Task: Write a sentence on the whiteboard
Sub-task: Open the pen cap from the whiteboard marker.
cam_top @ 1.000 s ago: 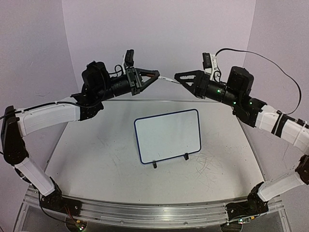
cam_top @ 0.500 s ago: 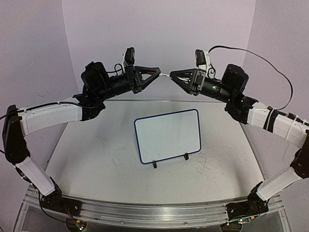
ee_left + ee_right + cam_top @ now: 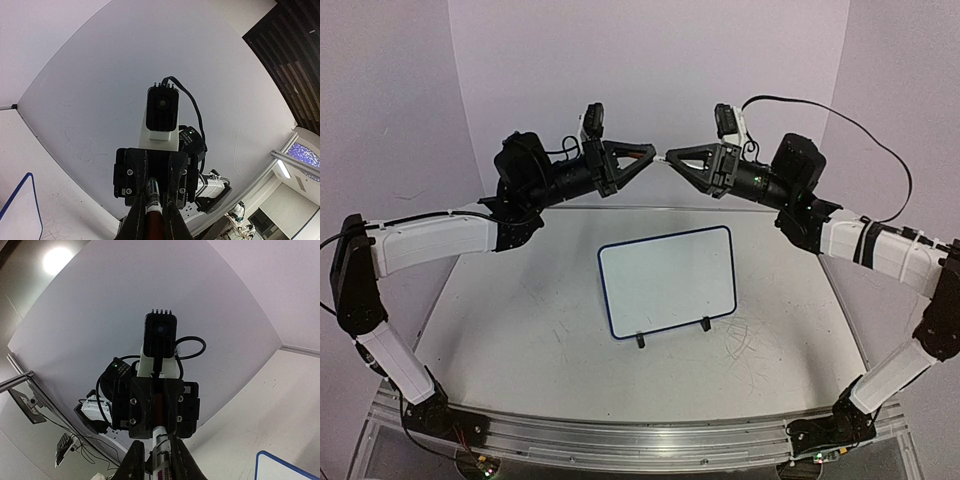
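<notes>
The whiteboard (image 3: 668, 280) stands tilted on its two black clip feet at mid-table; its face is blank and no sentence shows on it. High above its far edge the two grippers meet tip to tip. My left gripper (image 3: 642, 155) is shut on the dark red end of a marker (image 3: 660, 156). My right gripper (image 3: 676, 159) is closed around the marker's white barrel (image 3: 162, 460). The left wrist view shows the red end (image 3: 152, 227) between my own fingers and the barrel running into the facing black jaws. A blue board corner (image 3: 20, 210) sits low left.
The scuffed white tabletop (image 3: 520, 330) surrounds the board. A lilac backdrop (image 3: 650, 60) stands close behind both grippers. A black cable (image 3: 860, 125) loops over the right arm. An aluminium rail (image 3: 640, 440) carrying both arm bases runs along the near edge.
The right gripper has moved left up to the left gripper's tip and closed from wide open onto the marker's white end. The left arm has barely moved and keeps its hold.
</notes>
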